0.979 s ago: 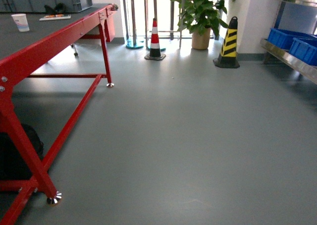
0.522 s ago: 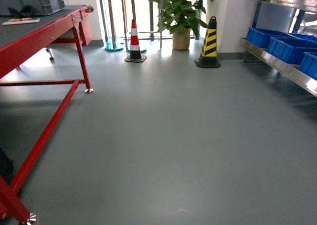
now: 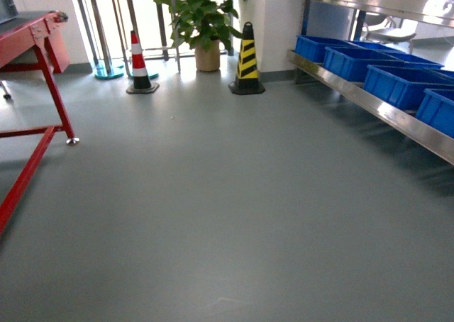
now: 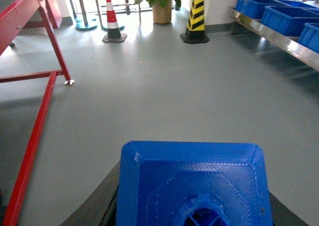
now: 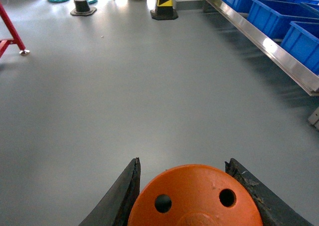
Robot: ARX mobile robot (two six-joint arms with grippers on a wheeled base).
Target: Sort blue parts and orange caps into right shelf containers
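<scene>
Left end effector (image 4: 194, 206) closed around a blue part (image 4: 194, 186), filling the bottom of the left wrist view; right end effector (image 5: 194, 201) clamped on an orange cap (image 5: 195, 198), two small holes showing in its flat top. Both loads riding high above the grey floor (image 3: 213, 215), well apart from the right shelf containers (image 3: 401, 84) lined on the steel shelf (image 3: 383, 113) at the right. Best done by finishing the turn toward the shelf, squaring up, keeping both grips firm, then lowering each piece over an open crate before release. No readable lettering anywhere; only stripes on the yellow-black cone (image 3: 247, 59) and red-white cone (image 3: 140, 67).
</scene>
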